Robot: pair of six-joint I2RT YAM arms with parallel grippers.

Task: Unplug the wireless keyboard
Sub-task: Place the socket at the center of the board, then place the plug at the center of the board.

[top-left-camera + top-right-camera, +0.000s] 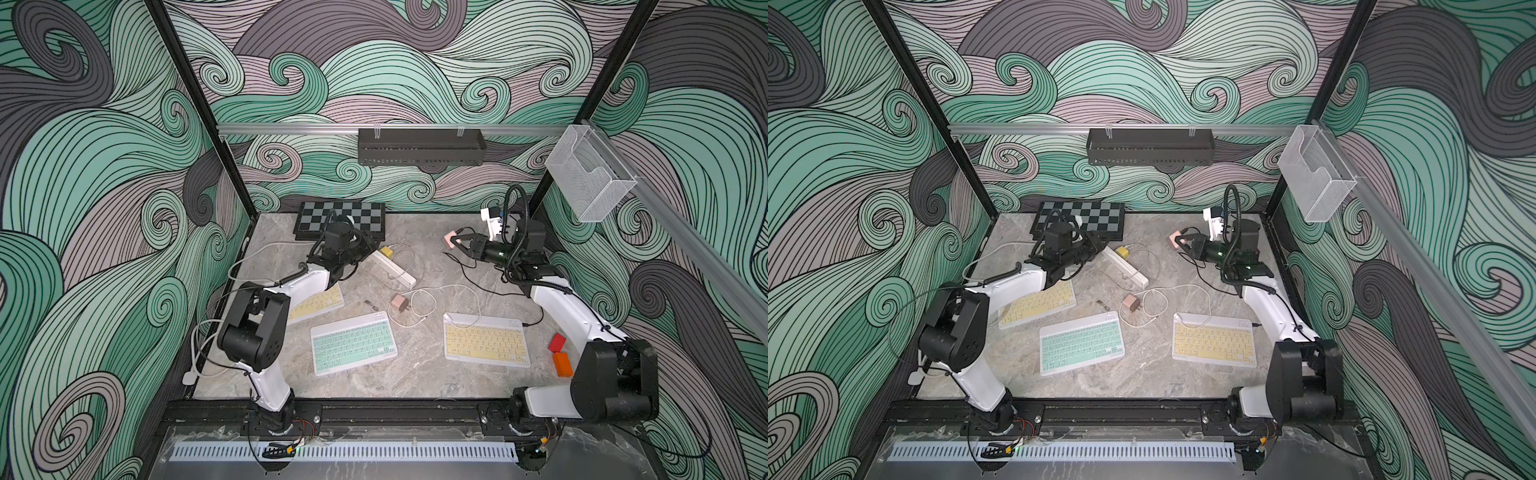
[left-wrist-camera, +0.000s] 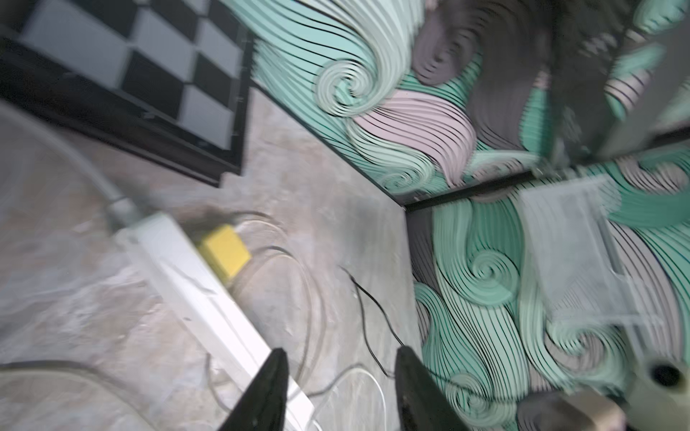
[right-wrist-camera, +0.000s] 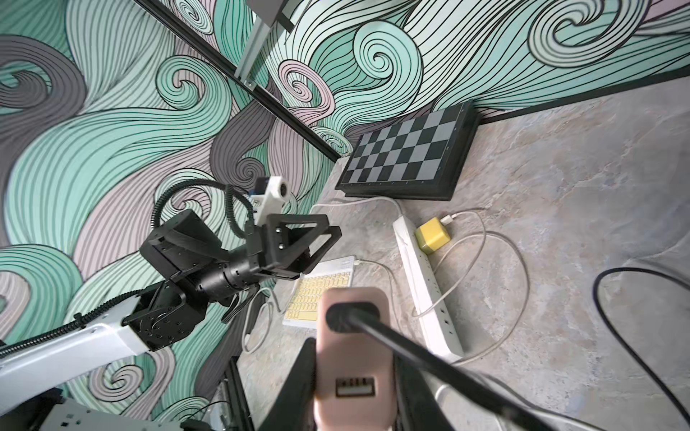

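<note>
The right tool (image 1: 457, 240) is clenched on the small pink charger block (image 3: 351, 369), gripping its 2 flat sides and holding it in the air above the far right part of the grey marble desk (image 1: 415, 378). A thin black cable (image 3: 410, 347) is plugged into the block and trails back toward the robot to the far right corner of the pale yellow wireless keyboard (image 1: 486, 341), which lies flat near the right arm's base, its long axis across the desk.

The long white power strip (image 1: 392, 268) lies to the left of the block and well apart from it, so this keyboard looks cut off from power already. Only a yellow cube charger (image 1: 386, 251) sits in the strip.

The right arm reaches forward, its wrist turned left. It is the nearer arm for setting the block down.

The left tool (image 2: 339, 354) is released, with nothing between its black fingers, and hovers over the strip.
</note>
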